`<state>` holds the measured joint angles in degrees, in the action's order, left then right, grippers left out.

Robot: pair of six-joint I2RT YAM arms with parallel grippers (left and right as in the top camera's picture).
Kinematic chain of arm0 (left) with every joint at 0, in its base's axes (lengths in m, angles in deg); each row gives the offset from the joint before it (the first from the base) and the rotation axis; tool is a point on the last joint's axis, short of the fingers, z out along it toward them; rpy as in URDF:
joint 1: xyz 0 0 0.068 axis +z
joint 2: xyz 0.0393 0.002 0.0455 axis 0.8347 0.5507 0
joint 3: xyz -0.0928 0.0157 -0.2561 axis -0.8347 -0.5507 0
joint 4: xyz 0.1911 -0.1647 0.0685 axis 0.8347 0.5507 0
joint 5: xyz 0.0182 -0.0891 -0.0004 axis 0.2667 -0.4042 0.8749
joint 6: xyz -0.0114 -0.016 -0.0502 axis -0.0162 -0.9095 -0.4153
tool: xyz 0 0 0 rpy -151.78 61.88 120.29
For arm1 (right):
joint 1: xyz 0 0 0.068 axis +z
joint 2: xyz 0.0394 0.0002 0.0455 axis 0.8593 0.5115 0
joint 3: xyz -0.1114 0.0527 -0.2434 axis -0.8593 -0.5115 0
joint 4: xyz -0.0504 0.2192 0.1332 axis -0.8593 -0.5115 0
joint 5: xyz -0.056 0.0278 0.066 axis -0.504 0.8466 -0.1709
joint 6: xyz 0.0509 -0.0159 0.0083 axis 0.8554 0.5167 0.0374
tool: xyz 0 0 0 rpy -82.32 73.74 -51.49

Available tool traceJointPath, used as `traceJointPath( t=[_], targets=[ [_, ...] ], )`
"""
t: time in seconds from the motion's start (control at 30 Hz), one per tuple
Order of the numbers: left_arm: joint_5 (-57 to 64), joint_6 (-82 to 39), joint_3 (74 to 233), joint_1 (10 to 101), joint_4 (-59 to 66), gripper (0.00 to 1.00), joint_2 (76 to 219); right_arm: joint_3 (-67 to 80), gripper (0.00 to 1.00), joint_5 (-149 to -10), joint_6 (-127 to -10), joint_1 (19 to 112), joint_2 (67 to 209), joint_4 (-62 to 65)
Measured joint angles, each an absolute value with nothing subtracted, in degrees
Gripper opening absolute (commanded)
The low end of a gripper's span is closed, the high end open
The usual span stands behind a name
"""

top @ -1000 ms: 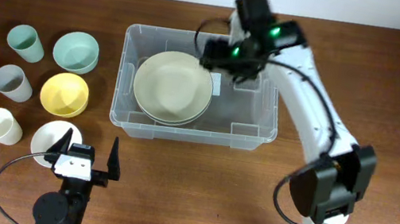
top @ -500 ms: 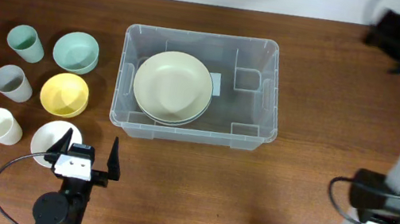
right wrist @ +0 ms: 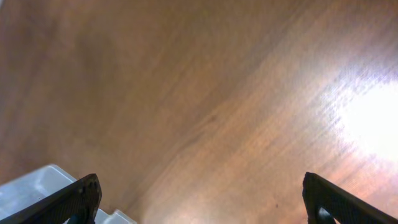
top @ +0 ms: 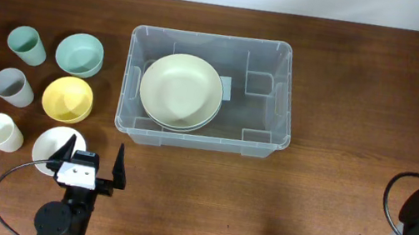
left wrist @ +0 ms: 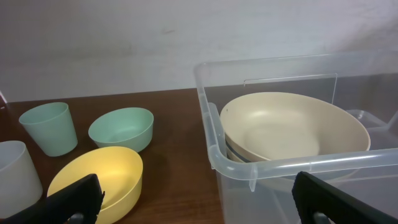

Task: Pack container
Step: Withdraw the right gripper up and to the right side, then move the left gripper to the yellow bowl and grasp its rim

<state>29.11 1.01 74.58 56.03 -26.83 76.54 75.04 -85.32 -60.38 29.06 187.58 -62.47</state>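
1. The left hand (top: 94,156) is seen at the near edge of the surface (top: 332,196), fingers spread wide, nothing held.
2. The right hand (right wrist: 204,202) is parked out at the far right, jaws fully apart and empty, with bare wood below it. Only a corner of the container (top: 214,37) is caught in its wrist view.
3. The container is set mid-surface, and a cream bowl (top: 181,89) is stacked on another dish in its left half.
4. Left of the container, two columns are laid out:
   - a green cup (top: 26,45), a grey cup (top: 12,86) and a white cup (top: 0,132);
   - a green bowl (top: 79,55), a yellow bowl (top: 68,98) and a white bowl (top: 49,145), the last partly covered by a left finger.
5. A white label (top: 227,89) is spotted on the container's base, just beside the cream bowl. Its writing cannot be read.
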Motion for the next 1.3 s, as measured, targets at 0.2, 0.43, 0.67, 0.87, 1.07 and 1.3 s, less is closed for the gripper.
traceJointPath(
  t=[0.2, 0.43, 0.67, 0.87, 1.07, 1.3],
  targets=[
    [29.11, 1.01, 74.58, 56.03, -26.81, 0.99, 76.54, 71.25, 0.99, -85.02, -60.38, 29.06, 187.58, -62.47],
    [29.11, 1.01, 74.58, 56.03, -26.83, 0.99, 76.54, 70.93, 0.99, -84.95, -60.38, 29.06, 187.58, -62.47],
    [29.11, 1.01, 74.56, 56.03, -26.83, 0.99, 76.54, 70.93, 0.99, -84.95, -60.42, 29.06, 187.58, -62.45],
    [29.11, 1.01, 74.58, 56.03, -26.83, 0.99, 76.54, 70.93, 0.99, -84.95, -60.42, 29.06, 187.58, -62.45],
    [28.94, 1.01, 74.51, 56.03, -32.86, 1.0, 76.56, 70.93, 0.99, -84.95, -60.38, 29.06, 187.58, -62.45],
    [23.65, 2.86, 76.0, 56.03, -45.21, 0.99, 76.85, 70.93, 0.99, -84.93, -60.38, 29.06, 187.58, -62.43]
  ],
)
